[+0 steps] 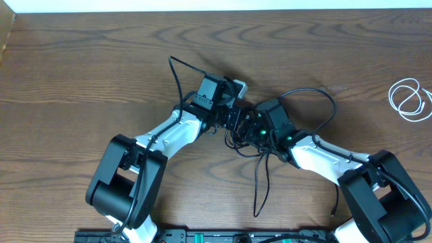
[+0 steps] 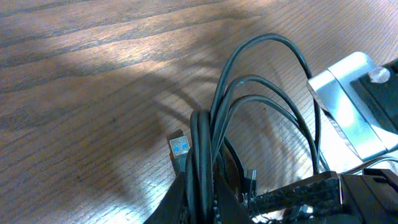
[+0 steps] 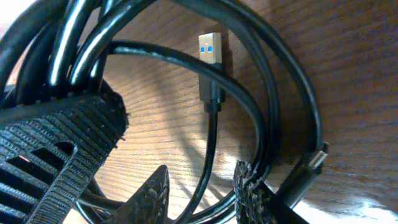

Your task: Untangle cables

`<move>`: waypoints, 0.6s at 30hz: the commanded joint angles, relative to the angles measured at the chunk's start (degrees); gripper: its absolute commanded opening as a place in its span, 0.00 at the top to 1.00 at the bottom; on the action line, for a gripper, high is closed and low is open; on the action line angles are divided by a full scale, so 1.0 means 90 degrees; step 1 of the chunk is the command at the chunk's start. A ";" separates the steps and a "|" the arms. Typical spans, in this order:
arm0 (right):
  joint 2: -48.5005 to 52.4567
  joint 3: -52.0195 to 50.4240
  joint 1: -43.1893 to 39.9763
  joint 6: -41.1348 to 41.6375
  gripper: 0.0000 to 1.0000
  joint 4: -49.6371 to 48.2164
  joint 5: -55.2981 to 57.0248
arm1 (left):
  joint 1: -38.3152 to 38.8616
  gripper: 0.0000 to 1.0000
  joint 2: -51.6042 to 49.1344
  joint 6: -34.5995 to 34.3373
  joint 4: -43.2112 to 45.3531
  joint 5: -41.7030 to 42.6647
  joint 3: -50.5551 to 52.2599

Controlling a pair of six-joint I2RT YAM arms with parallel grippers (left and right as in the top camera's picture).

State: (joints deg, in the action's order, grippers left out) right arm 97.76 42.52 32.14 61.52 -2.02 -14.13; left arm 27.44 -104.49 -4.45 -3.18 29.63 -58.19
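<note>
The black cable [image 1: 260,177] lies bunched under both grippers at the table's middle, with strands trailing toward the front edge. My left gripper [image 2: 202,194] is shut on several of its looped strands [image 2: 249,68]. A blue-tongued USB plug [image 2: 179,147] rests on the wood just beside it. My right gripper [image 3: 205,186] stands open, with one black strand [image 3: 210,146] running between its fingers; loops pass around the outside of the right finger [image 3: 256,196]. A small plug [image 3: 317,158] lies to its right. The white cable [image 1: 410,100] is coiled apart at the far right.
The two grippers [image 1: 233,120] [image 1: 251,128] nearly touch above the bundle. The left gripper's textured finger [image 3: 50,146] fills the left of the right wrist view. Thicker arm wires [image 1: 177,75] [image 1: 322,98] arch behind each wrist. The table's far edge [image 1: 216,9] borders a white wall.
</note>
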 commanded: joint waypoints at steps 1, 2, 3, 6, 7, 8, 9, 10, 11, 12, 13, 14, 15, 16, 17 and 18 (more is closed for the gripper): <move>-0.0117 -0.0029 0.0044 0.0153 0.69 0.0000 0.0202 | -0.0010 0.92 0.0002 0.0083 -0.0019 -0.0032 -0.0017; -0.0117 -0.0029 0.0044 0.0199 0.69 0.0000 0.0202 | -0.0010 0.92 0.0002 0.0083 -0.0019 -0.0032 -0.0017; -0.0117 -0.0029 0.0044 0.0214 0.69 -0.0010 0.0202 | -0.0010 0.92 0.0002 0.0083 -0.0019 -0.0032 -0.0017; -0.0117 -0.0029 0.0056 0.0214 0.69 -0.0044 0.0204 | -0.0010 0.92 0.0002 0.0083 -0.0019 -0.0032 -0.0017; -0.0117 -0.0029 0.0061 0.0211 0.70 -0.0046 0.0209 | -0.0010 0.93 0.0002 0.0083 -0.0019 -0.0032 -0.0017; -0.0117 -0.0029 0.0066 0.0211 0.70 -0.0044 0.0216 | -0.0010 0.92 0.0002 0.0083 -0.0019 -0.0032 -0.0017; -0.0117 -0.0029 0.0066 0.0211 0.70 -0.0044 0.0221 | -0.0010 0.92 0.0002 0.0083 -0.0019 -0.0032 -0.0017; -0.0117 -0.0029 0.0066 0.0211 0.70 -0.0044 0.0221 | -0.0010 0.92 0.0002 0.0083 -0.0019 -0.0032 -0.0017; -0.0117 -0.0029 0.0066 0.0211 0.71 -0.0044 0.0223 | -0.0010 0.92 0.0002 0.0083 -0.0019 -0.0032 -0.0017; -0.0117 -0.0029 0.0066 0.0211 0.71 -0.0044 0.0231 | -0.0010 0.92 0.0002 0.0083 -0.0019 -0.0032 -0.0017; -0.0117 -0.0029 0.0066 0.0211 0.71 -0.0044 0.0240 | -0.0010 0.92 0.0002 0.0083 -0.0019 -0.0032 -0.0017; -0.0117 -0.0029 0.0066 0.0209 0.71 -0.0044 0.0248 | -0.0010 0.92 0.0002 0.0083 -0.0019 -0.0032 -0.0017; -0.0117 -0.0029 0.0066 0.0209 0.71 -0.0041 0.0250 | -0.0010 0.92 0.0002 0.0083 -0.0019 -0.0032 -0.0017; -0.0109 -0.0029 0.0066 0.0209 0.71 -0.0041 0.0250 | -0.0010 0.92 0.0002 0.0083 -0.0019 -0.0032 -0.0017; -0.0109 -0.0029 0.0066 0.0209 0.71 -0.0044 0.0250 | -0.0010 0.92 0.0002 0.0083 -0.0019 -0.0032 -0.0017; -0.0097 -0.0029 0.0066 0.0206 0.71 -0.0044 0.0279 | -0.0010 0.92 0.0002 0.0083 -0.0019 -0.0032 -0.0017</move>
State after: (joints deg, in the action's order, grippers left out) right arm 97.76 42.52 32.47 62.76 -2.42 -13.02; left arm 27.44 -104.49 -4.45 -3.18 29.63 -58.19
